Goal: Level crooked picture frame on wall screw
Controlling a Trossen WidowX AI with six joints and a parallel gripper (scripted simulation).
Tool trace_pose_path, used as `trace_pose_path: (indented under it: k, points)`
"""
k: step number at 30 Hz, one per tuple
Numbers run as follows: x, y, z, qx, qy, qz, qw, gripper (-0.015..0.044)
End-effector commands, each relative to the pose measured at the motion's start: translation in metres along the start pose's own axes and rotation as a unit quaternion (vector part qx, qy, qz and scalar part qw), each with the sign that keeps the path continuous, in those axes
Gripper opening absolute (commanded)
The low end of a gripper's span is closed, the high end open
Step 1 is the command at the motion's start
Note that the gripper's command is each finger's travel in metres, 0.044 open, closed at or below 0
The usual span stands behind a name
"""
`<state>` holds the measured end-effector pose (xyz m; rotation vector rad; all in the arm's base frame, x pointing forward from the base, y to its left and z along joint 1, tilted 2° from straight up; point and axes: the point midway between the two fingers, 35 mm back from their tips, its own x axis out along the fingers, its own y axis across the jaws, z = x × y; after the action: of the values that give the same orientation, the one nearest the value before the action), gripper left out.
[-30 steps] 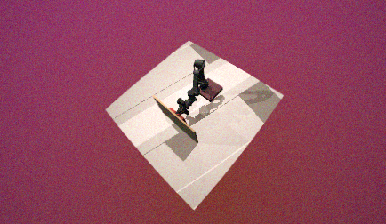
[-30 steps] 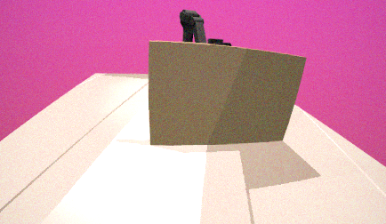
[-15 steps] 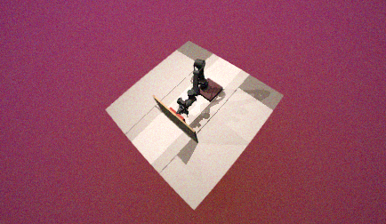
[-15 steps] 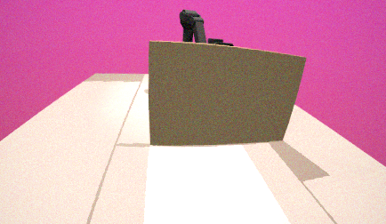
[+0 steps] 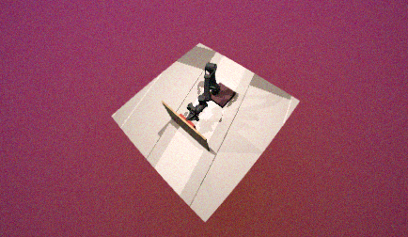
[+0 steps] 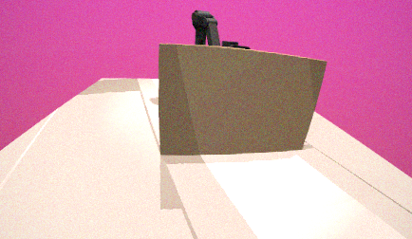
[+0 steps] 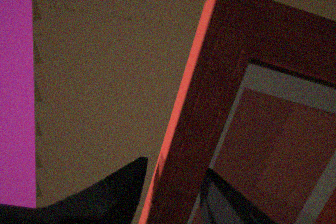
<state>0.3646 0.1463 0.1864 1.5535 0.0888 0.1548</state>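
Observation:
The picture frame [image 5: 187, 118] [image 7: 200, 115] is dark red with a bright red side edge and a grey inner border. In the wrist view it hangs tilted, its side bar leaning right at the top and its top bar sloping down to the right. It is in front of the upright wall panel [image 5: 199, 140] [image 6: 237, 104] [image 7: 105, 90]. My gripper [image 5: 190, 118] [image 7: 174, 169] is open around the frame's left bar, one finger on each side, with a narrow gap at the left finger. The screw and the notched strip are hidden. The wall hides the gripper in the exterior view.
The arm [image 5: 207, 86] [image 6: 201, 21] rises behind the panel from a dark red base plate [image 5: 227, 94]. The pale floor [image 5: 179, 169] [image 6: 95, 171] carries shadows and thin lines. The panel's left edge shows in the wrist view against the magenta background.

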Motion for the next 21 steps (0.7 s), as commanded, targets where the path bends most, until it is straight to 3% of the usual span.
trace_pose_path:
  k: [1,2,7,16,21]
  points:
    - [0.000,0.000,0.000,0.002,0.000,0.000,1.000,0.0236]
    - [0.000,0.000,0.000,0.002,0.000,0.000,1.000,0.0260]
    - [-0.007,0.001,-0.001,0.017,0.000,-0.001,1.000,0.0260]
    - [-0.098,-0.007,-0.002,0.218,-0.002,-0.006,0.976,0.0260]
    - [-0.096,-0.002,-0.006,0.203,0.001,-0.005,0.979,0.0260]
